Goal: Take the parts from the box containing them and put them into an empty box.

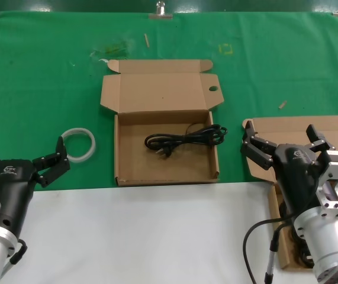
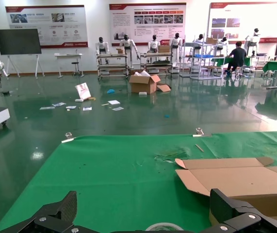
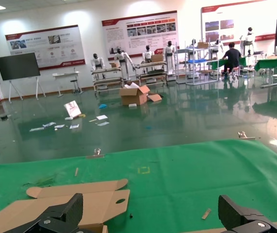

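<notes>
One cord bundle (image 1: 184, 139) lies inside holed-lid box (image 1: 167, 171). Right claw (image 1: 280, 141) released, hovering over source box (image 1: 302, 125) right of it. Left claw (image 1: 22, 158) released, beside tape ring (image 1: 79, 144).

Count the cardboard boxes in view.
2. One open box sits centre on the green cloth, holding a black cord. A second box lies under the right end effector, mostly hidden.

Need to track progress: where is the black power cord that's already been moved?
In the head view, the thin black power cord lies inside the open brown cardboard box with the round-holed flap, at table centre, right of the white tape ring.
</notes>
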Available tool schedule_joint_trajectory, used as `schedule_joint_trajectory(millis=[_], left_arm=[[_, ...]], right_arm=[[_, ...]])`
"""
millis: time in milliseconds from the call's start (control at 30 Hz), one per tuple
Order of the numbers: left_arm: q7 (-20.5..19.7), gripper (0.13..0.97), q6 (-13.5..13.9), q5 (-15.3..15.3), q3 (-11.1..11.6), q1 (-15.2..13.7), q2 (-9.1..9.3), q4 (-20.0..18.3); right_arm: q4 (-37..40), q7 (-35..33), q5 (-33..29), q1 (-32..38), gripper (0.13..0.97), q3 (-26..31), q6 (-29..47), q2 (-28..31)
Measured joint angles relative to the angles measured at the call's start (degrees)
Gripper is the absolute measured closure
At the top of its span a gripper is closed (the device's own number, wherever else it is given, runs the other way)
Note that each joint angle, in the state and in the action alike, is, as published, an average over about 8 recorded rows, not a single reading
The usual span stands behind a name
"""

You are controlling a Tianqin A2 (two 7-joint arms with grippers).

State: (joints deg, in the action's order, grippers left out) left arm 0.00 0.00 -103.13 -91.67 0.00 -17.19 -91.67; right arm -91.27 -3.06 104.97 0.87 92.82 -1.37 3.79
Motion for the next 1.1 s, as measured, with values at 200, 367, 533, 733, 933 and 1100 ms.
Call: schedule_joint_trajectory(millis=[200, 367, 533, 733, 933, 1100], left_arm=[[0.0, 0.132, 0.0, 0.0, 0.0, 0.0, 0.00, 0.0], [0.0, 0.132, 0.0, 0.0, 0.0, 0.0, 0.00, 0.0], [0.0, 0.132, 0.0, 0.0, 0.0, 0.0, 0.00, 0.0], [0.0, 0.132, 0.0, 0.0, 0.0, 0.0, 0.00, 0.0], [0.0, 0.132, 0.0, 0.0, 0.0, 0.0, 0.00, 0.0], [0.0, 0.132, 0.0, 0.0, 0.0, 0.0, 0.00, 0.0]], right_arm=[[0.0, 0.0, 0.0, 0.0, 0.129, 0.0, 0.0, 0.0], [0.0, 0.0, 0.0, 0.0, 0.129, 0.0, 0.0, 0.0], [0.0, 0.0, 0.0, 0.0, 0.129, 0.0, 0.0, 0.0], [0.0, 0.0, 0.0, 0.0, 0.129, 0.0, 0.0, 0.0], [0.0, 0.0, 0.0, 0.0, 0.129, 0.0, 0.0, 0.0], [0.0, 0.0, 0.0, 0.0, 0.129, 0.0, 0.0, 0.0]])
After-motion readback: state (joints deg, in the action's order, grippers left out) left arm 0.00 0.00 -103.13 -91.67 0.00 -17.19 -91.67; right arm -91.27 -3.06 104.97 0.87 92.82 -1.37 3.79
